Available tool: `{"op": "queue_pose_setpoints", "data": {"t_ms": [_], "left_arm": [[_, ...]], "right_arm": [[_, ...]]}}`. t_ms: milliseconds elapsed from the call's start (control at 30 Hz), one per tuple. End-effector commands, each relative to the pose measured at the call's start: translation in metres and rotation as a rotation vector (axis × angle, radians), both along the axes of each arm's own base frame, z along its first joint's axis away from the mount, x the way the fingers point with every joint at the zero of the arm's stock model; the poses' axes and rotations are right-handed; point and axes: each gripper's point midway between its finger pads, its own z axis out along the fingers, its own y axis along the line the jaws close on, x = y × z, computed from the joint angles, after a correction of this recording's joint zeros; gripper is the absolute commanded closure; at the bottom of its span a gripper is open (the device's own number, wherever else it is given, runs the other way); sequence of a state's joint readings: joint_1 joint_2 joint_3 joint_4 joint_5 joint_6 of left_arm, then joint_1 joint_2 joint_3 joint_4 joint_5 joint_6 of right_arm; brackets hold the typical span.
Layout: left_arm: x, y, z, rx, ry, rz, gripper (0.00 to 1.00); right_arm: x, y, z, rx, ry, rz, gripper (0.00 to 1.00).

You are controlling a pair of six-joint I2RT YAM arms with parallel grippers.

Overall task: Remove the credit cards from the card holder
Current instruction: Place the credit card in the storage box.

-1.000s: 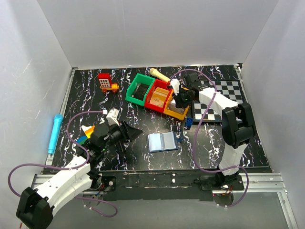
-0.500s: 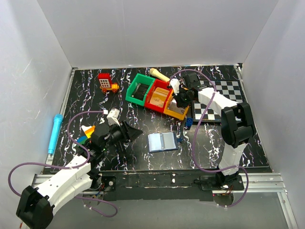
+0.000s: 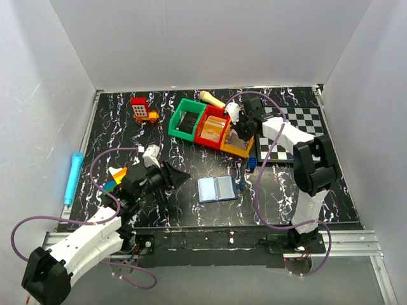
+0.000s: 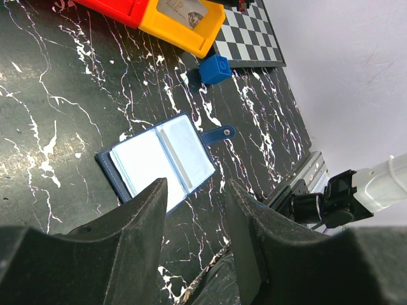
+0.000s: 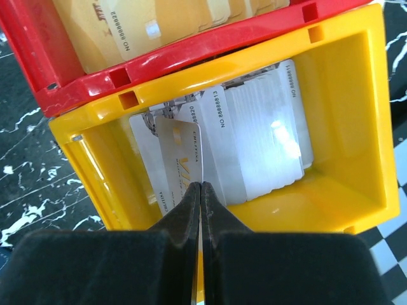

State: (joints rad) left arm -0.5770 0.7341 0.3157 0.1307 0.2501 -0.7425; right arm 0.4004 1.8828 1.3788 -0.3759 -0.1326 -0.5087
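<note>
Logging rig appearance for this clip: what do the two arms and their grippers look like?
The left arm and right arm are white shell links joined by black joint housings, with a loose purple cable looping along each. The left gripper and right gripper are black, each with two matte wedge-shaped fingers tapering to the tips. No markings are visible.

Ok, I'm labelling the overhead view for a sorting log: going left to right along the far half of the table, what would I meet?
red toy → green bin → red bin → yellow bin → checkerboard mat
</note>
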Motion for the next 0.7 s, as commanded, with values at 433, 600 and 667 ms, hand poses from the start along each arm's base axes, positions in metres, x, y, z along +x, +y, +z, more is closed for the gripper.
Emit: {"op": "queue_pose_setpoints", "data": {"t_ms": [433, 600, 667], "left_arm": [[0.002, 0.001, -0.004, 0.008, -0.001, 0.005, 0.59], [0.002, 0.002, -0.004, 0.009, 0.0, 0.006, 0.59], [0.002, 0.002, -0.003, 0.008, -0.001, 0.006, 0.59]], "right_arm": [[0.009, 0.017, 0.011, -0.043, -0.141, 0.106, 0.99], [-0.003, 0.025, -0.002, -0.054, -0.095, 0.171, 0.99], [-0.006, 0.024, -0.007, -0.07, -0.085, 0.18, 0.99]]}}
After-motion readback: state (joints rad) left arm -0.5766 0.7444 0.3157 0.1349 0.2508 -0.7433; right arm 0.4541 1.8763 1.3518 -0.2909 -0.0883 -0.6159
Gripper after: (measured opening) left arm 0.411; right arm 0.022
